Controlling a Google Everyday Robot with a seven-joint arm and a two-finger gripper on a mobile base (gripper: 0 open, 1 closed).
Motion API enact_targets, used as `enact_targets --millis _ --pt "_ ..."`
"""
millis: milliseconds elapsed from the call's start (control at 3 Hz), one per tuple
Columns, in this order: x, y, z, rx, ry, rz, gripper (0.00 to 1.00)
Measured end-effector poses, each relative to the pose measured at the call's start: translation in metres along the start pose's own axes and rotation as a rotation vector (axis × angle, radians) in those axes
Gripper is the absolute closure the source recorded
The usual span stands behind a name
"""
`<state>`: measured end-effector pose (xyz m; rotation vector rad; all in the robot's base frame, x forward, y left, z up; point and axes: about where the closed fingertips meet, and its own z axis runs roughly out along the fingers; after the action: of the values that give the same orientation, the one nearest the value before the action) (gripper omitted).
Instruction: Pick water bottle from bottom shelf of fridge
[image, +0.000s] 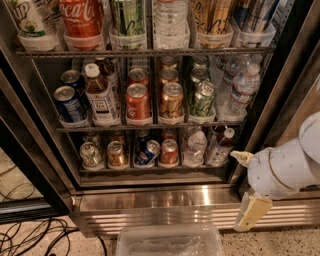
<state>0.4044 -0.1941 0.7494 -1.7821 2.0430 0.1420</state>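
Note:
The fridge (155, 201) stands open with three wire racks of drinks. On the bottom shelf (150, 172) the water bottle (194, 146), clear and ribbed, stands in the fifth lane from the left, between a red can (169, 151) and a white-capped bottle of dark drink (220, 147). My gripper (250, 202) hangs low at the right, outside the fridge, in front of the steel base. It is to the right of the water bottle and lower, and apart from it. My white arm (290, 167) runs off the right edge.
Several cans fill the left lanes of the bottom shelf. More water bottles (239, 90) stand on the middle rack at right. A clear plastic bin (170, 242) sits on the floor in front. Cables (30, 235) lie at lower left, beside the black-framed glass door (22, 165).

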Motion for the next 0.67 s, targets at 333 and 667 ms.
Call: enact_targets --millis 333,667 --pt "0.0 -0.001 0.0 0.003 0.0 -0.006 0.0" --pt "0.006 0.0 0.012 0.035 -0.03 0.014 0.0"
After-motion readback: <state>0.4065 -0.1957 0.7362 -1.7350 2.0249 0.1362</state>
